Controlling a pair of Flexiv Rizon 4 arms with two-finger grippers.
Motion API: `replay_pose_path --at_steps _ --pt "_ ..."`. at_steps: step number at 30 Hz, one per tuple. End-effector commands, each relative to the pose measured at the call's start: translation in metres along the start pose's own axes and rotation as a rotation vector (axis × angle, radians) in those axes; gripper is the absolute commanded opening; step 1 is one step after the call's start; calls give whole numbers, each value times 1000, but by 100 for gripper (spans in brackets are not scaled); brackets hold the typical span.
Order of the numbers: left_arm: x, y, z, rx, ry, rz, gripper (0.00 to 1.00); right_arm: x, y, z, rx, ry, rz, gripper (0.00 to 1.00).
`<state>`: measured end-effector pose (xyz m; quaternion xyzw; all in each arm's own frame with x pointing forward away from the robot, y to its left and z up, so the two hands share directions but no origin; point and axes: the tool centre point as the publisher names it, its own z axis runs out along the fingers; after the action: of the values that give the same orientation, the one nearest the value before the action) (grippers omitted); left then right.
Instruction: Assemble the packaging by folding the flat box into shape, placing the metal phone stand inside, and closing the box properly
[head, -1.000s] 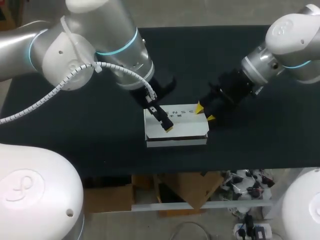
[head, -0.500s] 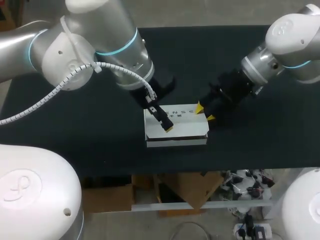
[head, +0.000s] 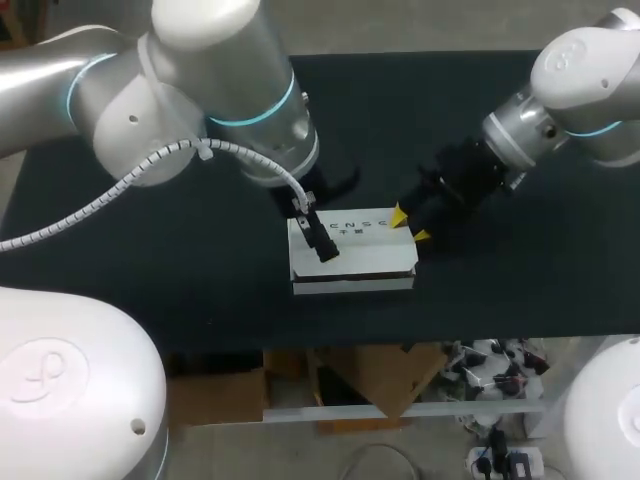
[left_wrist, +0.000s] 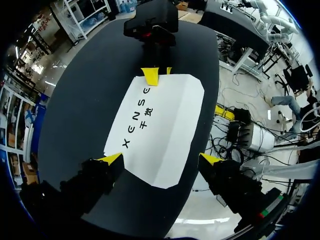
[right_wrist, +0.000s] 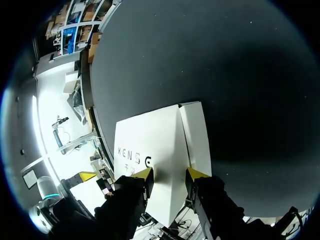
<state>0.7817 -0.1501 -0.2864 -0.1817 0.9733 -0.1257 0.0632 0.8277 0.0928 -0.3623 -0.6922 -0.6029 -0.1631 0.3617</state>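
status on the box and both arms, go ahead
Left pincer open over white cardboard box. Right pincer open, tips at its other end. Nothing in the way.

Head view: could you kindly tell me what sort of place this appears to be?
Probably a robotics lab workbench: a black table, the yellow-tipped left gripper and right gripper, and a white box beneath them.

The left end effector (head: 322, 245) blocks the box (head: 365, 258) from above, the right end effector (head: 409, 226) at its end — bare bench (head: 200, 270) flanks the other sides.
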Motion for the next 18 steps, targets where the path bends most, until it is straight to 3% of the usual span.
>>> replay_pose_path --at_steps 1,5,18 --pt "2 -3 4 -22 -35 44 100 0 1 1 3 0 0 43" --pt "2 -4 8 -44 -63 87 100 0 1 1 3 0 0 43" --pt "-4 -4 21 -77 -131 99 100 0 1 1 3 0 0 46"
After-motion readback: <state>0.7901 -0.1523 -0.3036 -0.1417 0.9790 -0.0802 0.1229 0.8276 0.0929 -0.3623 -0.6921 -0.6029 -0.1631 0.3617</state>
